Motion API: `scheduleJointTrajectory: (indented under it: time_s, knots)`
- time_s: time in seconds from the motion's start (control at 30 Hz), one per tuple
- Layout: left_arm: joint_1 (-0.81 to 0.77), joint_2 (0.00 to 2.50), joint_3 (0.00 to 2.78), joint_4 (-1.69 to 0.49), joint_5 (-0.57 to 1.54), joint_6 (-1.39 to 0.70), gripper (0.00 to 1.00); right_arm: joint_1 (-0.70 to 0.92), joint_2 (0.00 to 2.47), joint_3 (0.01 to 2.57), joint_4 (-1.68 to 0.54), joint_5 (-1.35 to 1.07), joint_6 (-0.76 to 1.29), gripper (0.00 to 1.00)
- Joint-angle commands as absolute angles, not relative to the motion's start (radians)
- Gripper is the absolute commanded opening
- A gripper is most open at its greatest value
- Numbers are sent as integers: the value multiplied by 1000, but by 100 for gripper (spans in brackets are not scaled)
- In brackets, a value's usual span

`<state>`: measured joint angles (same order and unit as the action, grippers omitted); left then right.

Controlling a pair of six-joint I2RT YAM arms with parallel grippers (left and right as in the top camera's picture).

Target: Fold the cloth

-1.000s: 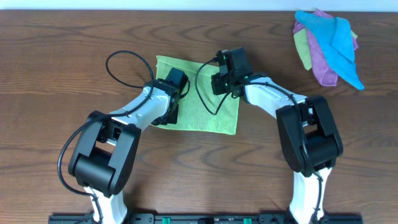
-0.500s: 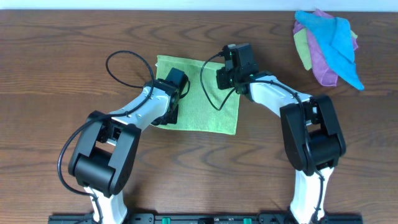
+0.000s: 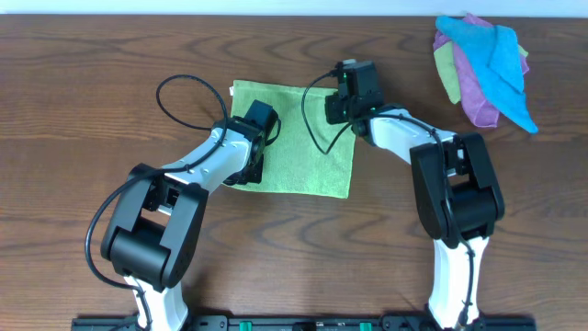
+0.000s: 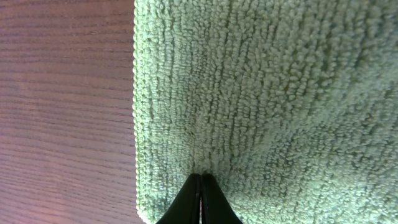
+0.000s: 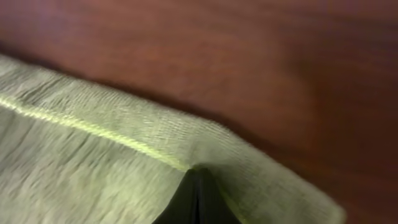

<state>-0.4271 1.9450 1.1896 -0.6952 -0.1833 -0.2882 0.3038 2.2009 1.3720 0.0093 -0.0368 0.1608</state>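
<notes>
Both arms rise from the bottom edge of the overhead frame, elbows bent outward and forearms angling in toward the upper middle. The left hand (image 3: 254, 129) sits just left of centre, tilted down, its fingers (image 4: 189, 204) pressed together on a pinch of the cloth (image 3: 308, 152). The right hand (image 3: 352, 87), higher and right of centre, nips the cloth's edge with its fingers closed.

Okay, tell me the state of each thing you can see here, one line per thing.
green cloth: spread flat and unfolded, pinched at two edges.
left gripper: shut, pinching the green cloth near its edge.
right gripper: shut on the green cloth's edge.
spare cloths: crumpled in a heap, untouched.
</notes>
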Motion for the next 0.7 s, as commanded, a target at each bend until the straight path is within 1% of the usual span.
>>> scheduleJointTrajectory:
  time_s: [0.0,0.2,0.3,0.37,0.57,0.6,0.63,0.67]
  knots:
    - [-426,1992,1155,-680,-108,-291,6,276,2213,1413,41,21,192,2]
    - [-426,1992,1155,-678,-108,-284,6,251,2213,1430,141,64,217,1]
    - [-425,1992,1155,-675,-109,-284,6,242,2213,1448,113,63,243,1]
    - [-424,1992,1155,-675,-116,-284,6,241,2210,1481,35,59,262,1]
    - [-423,1992,1164,-660,-139,-284,6,242,2147,1651,-328,45,238,2]
    - [-423,1991,1169,-657,-139,-284,6,242,2130,1681,-382,45,225,5]
    - [-423,1991,1175,-654,-139,-284,6,242,2113,1703,-423,46,215,13]
    - [-423,1991,1184,-653,-140,-284,6,242,2091,1724,-462,48,206,20]
